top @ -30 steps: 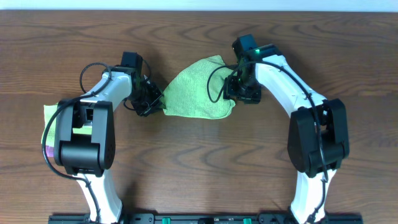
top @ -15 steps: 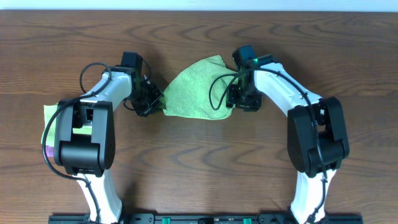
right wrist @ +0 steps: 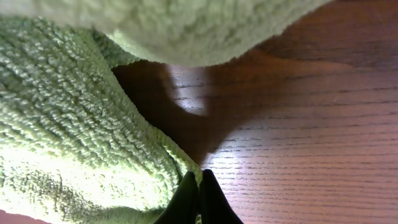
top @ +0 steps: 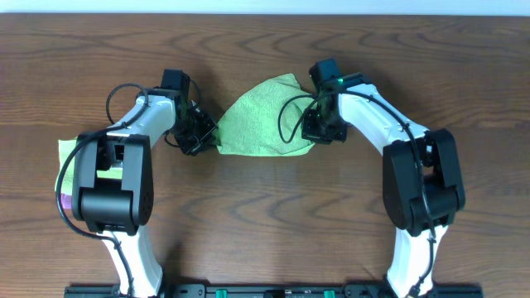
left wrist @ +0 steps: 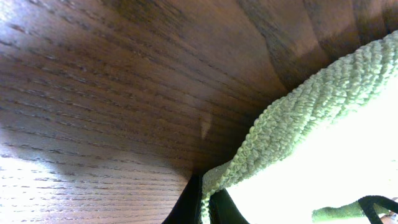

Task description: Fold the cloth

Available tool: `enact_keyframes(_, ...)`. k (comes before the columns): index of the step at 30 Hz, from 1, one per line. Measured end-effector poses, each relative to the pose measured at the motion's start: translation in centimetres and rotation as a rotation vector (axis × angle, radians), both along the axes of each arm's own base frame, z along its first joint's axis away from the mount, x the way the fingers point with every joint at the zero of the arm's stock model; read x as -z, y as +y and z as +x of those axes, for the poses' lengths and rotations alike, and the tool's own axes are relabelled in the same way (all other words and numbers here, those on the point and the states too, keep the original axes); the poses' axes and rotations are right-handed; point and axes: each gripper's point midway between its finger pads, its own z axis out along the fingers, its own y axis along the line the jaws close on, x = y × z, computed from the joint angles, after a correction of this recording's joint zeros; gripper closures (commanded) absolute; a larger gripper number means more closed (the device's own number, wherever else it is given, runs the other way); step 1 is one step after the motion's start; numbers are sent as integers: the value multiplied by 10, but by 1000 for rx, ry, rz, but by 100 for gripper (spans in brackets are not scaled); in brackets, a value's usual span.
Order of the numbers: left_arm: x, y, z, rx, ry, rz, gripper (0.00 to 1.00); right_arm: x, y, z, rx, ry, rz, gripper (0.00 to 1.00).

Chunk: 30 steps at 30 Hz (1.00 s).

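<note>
- The left gripper (left wrist: 202, 208) has its dark tips pressed tight on one edge of the cloth (left wrist: 298, 112).
- The right gripper (right wrist: 199, 198) is pinched tight on another edge.
- Up close, the cloth is soft, bumpy and lime green.
- From above, it is a crumpled hump on the brown wooden table (top: 265, 223), between both grippers.
- Only that view shows a paler cloth (top: 65, 157) far to the left.

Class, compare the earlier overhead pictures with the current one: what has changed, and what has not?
The right gripper lowered onto the right edge of the cloth and closed on it. The left gripper stayed clamped on the left corner.
</note>
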Motion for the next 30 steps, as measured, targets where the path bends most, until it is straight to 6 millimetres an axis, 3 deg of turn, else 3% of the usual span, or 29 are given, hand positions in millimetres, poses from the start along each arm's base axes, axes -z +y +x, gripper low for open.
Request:
enact_keyframes(7,0,-1,-6,0,28,-5,94,1,-8,-10,1,38,-37,99)
enact_keyframes(14,-1,0,-28,32,107,-8,94,-5,-13,-22,-2,75,-60,99)
enact_keyframes(23,-6,-4,-54,99,182,-48,94,-54,-7,-36,-39,16,-67,99)
enact_keyframes(26,-20,-4,-57,116,158,-53,94,-64,-7,-44,-48,17,-77,99)
enact_keyframes(30,-54,-6,-50,134,48,-65,94,-65,-9,-48,-53,28,-92,99)
